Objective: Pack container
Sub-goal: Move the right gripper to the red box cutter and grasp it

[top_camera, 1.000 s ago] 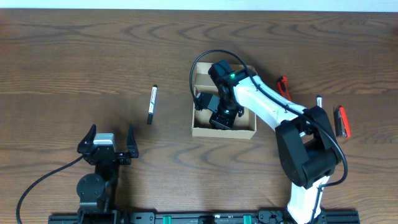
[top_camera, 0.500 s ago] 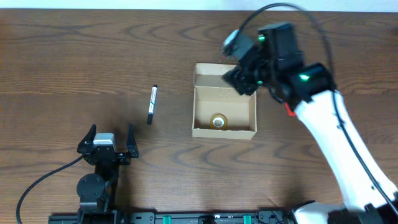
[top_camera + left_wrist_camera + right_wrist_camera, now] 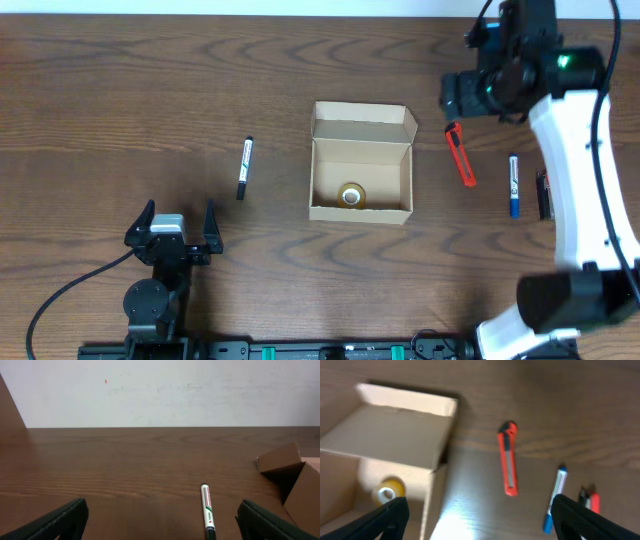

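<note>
Wood surface [image 3: 150, 100], container [image 3: 360, 212] sitting open with one roll [image 3: 350, 194] in, left claw [image 3: 178, 222] and right claw [image 3: 480, 517] both hanging wide open, empty, right one probably dropping onto the orange cutter [image 3: 460, 157] next.

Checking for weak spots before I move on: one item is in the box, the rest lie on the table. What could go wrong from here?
The pen and the cutter at the far right lie close together, so the right gripper might catch both. The box has its flap open along the far edge; an item brought in low could snag it. The roll inside looks loose and could get knocked.
</note>
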You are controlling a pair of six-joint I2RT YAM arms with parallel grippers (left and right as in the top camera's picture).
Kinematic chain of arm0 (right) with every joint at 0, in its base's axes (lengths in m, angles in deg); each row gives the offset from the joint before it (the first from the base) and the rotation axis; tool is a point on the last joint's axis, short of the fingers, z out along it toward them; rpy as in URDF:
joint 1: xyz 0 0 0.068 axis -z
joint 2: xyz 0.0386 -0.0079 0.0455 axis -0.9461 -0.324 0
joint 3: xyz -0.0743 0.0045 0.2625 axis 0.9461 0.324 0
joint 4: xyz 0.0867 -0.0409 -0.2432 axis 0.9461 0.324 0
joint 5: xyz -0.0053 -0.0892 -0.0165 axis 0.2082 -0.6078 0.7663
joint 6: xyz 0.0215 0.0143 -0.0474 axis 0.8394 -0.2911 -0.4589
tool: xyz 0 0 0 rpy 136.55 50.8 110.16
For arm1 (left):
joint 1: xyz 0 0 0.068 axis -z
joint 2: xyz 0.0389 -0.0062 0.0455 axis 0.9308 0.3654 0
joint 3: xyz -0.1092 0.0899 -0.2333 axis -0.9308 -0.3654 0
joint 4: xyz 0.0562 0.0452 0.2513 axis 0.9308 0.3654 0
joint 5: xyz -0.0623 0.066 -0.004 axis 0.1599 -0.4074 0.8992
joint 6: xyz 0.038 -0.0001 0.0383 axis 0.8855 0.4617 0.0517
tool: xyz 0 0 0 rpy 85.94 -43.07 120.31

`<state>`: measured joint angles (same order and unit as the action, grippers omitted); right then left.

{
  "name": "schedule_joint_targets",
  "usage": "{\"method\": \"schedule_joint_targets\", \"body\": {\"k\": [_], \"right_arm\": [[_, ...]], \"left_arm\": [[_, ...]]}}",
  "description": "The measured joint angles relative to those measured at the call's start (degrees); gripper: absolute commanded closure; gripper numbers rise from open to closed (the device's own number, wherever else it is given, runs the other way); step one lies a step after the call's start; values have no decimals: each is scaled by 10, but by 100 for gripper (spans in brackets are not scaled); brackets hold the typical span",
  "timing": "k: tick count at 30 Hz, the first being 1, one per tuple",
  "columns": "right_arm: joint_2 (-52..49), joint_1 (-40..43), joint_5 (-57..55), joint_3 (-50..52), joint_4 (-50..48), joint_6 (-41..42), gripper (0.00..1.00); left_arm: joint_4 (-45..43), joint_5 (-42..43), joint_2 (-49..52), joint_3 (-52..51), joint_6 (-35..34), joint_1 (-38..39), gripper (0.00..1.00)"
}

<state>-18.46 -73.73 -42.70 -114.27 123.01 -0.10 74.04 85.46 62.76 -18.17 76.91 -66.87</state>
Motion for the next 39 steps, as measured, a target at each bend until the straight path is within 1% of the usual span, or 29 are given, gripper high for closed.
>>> {"method": "schedule_joint_targets", "body": {"k": [2, 4, 7, 12, 19, 23, 39], "right_arm": [[-38, 15, 0, -38, 26, -2, 9], [-66, 24, -3, -50, 37, -8, 11], [-108, 25, -13, -51, 49, -18, 14], [-159, 25, -23, -24, 35, -44, 13], [-165, 26, -28, 82, -33, -73, 12], [-165, 35, -28, 136, -53, -81, 12], [-165, 49, -30, 224, -146, -82, 13]], "left_arm": [[0, 0, 0, 0, 0, 0, 5], [0, 0, 0, 0, -2, 0, 5], [0, 0, 0, 0, -7, 0, 5], [0, 0, 0, 0, -11, 0, 5], [0, 0, 0, 0, -13, 0, 5], [0, 0, 0, 0, -13, 0, 5], [0, 0, 0, 0, -13, 0, 5]]}}
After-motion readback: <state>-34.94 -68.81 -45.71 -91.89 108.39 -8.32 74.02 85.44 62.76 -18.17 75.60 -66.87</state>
